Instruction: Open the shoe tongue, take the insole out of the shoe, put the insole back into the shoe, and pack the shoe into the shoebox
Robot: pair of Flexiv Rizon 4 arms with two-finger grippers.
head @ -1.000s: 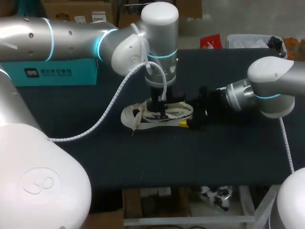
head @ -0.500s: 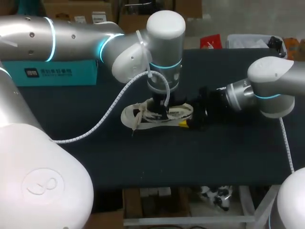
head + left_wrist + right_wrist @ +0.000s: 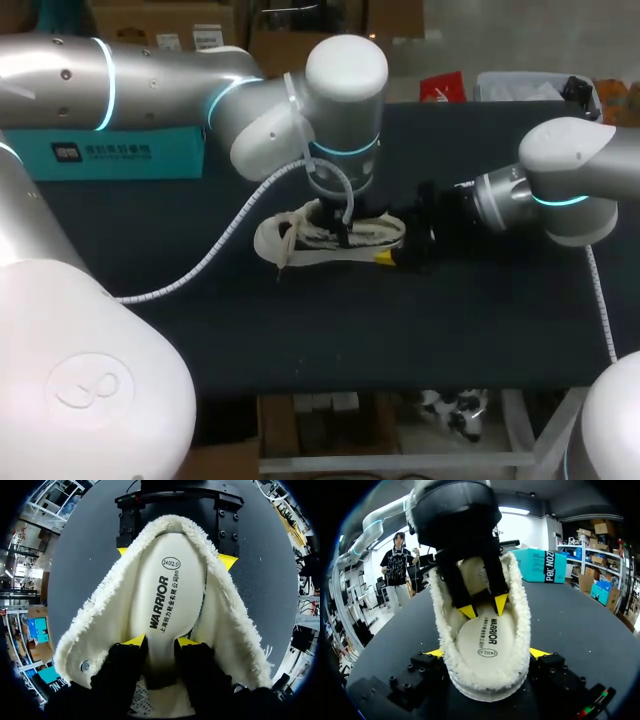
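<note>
Clamping the heel of a cream, fleece-lined low shoe (image 3: 335, 238) from two sides with the right fingers (image 3: 540, 653), yellow tips pressed against the fluffy collar. Reaching straight down into the shoe's wide-open mouth with the left fingers (image 3: 134, 640), drawn close together and pinching the narrow middle of a pale, oval, printed insole (image 3: 167, 585) between their yellow tips. Leaving the insole's rounded heel end ahead of the left fingers, inside the fleece lining and between the right fingers. Holding the shoe down at the level of the dark grey counter (image 3: 300, 330), toe pointing away from the right fingers and past the left fingers; hard to tell whether touching the surface along the whole sole. Set well apart from both pairs of fingers, behind the left arm at the counter's far edge: a teal rectangular cardboard shoebox (image 3: 110, 152), long side turned towards the shoe.
</note>
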